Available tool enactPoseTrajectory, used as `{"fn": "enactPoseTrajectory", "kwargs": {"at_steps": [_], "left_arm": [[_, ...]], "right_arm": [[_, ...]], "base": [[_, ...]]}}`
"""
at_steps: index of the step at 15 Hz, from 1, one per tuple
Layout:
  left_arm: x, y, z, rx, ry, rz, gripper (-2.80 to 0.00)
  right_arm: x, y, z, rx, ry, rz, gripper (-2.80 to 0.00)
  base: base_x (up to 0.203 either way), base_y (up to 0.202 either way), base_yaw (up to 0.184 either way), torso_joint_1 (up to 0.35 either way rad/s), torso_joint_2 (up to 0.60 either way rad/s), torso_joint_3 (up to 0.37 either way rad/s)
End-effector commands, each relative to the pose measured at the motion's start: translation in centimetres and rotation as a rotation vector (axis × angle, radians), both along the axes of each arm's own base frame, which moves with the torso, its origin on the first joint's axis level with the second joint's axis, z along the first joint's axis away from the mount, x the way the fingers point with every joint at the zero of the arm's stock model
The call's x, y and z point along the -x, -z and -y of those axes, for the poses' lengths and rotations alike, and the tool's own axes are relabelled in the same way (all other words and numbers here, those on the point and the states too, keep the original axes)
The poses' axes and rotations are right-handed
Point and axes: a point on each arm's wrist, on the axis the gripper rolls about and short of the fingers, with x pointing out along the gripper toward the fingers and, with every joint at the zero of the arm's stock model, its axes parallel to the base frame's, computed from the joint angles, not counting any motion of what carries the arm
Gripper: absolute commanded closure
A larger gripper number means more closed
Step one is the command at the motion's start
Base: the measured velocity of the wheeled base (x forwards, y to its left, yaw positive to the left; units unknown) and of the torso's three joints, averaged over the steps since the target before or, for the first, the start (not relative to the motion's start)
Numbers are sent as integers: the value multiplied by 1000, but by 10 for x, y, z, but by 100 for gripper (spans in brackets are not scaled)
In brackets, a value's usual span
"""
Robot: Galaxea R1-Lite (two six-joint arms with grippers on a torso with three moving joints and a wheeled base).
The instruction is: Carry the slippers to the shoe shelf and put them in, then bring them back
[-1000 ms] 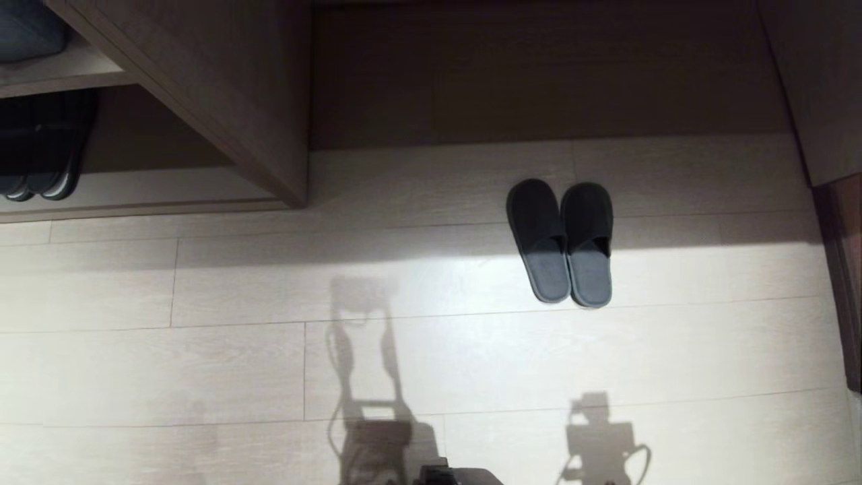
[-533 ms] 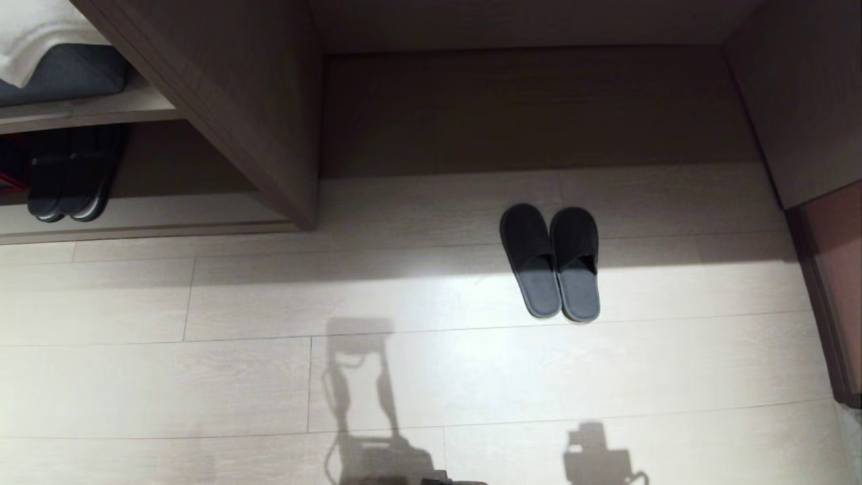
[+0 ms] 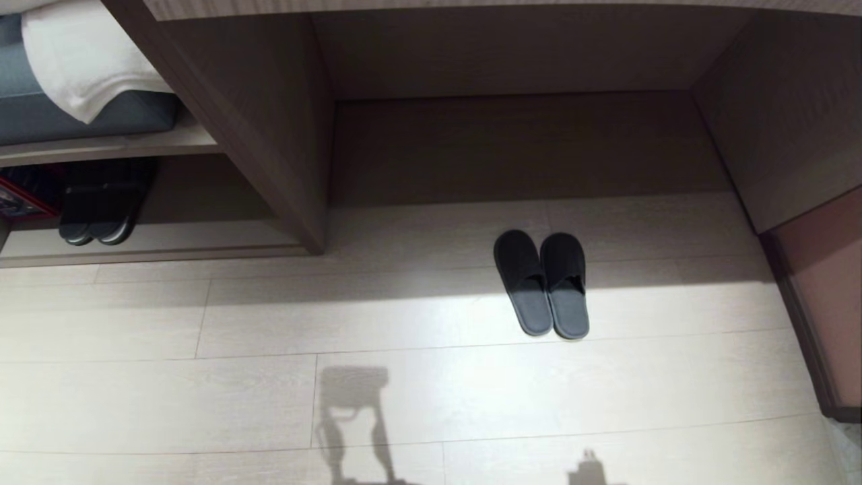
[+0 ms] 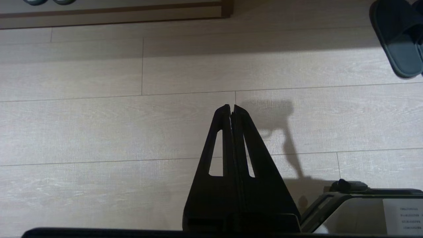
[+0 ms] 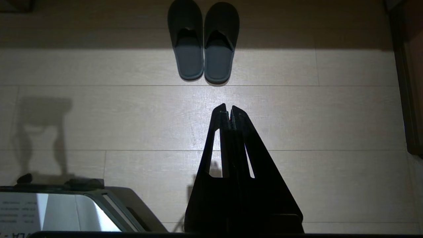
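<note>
The slippers (image 3: 543, 284), a grey-blue pair, lie side by side on the pale wood floor, toes toward the dark recess under the counter. They also show in the right wrist view (image 5: 203, 41), straight ahead of my right gripper (image 5: 228, 106), which hangs shut and empty above the floor. My left gripper (image 4: 231, 106) is shut too, with one slipper (image 4: 398, 39) far off to its side. The shoe shelf (image 3: 168, 244) stands at the left, its upright side panel (image 3: 269, 121) between it and the slippers. Neither gripper shows in the head view.
A darker pair of slippers (image 3: 101, 217) sits in the shelf's lower cubby. A white towel (image 3: 87, 60) lies on a grey cushion on the board above. A brown panel (image 3: 818, 303) bounds the right side. My base (image 5: 66, 206) shows in both wrist views.
The head view has swung upward, so the whole scene sits lower and smaller in the picture and more of the shelf and counter shows. The slippers have not moved on the floor.
</note>
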Motion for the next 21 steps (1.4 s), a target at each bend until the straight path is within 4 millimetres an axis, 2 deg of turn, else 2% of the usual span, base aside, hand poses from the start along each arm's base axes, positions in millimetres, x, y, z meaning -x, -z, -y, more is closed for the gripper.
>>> {"fn": "enactPoseTrajectory", "kwargs": {"at_steps": [1, 21], "left_arm": [[0, 0, 0, 0, -1, 0, 0], [0, 0, 0, 5, -1, 0, 0]], "right_arm": [[0, 0, 0, 0, -1, -2, 0], [0, 0, 0, 0, -1, -2, 0]], "base": [[0, 0, 0, 2, 0, 201], [0, 0, 0, 2, 2, 200]]}}
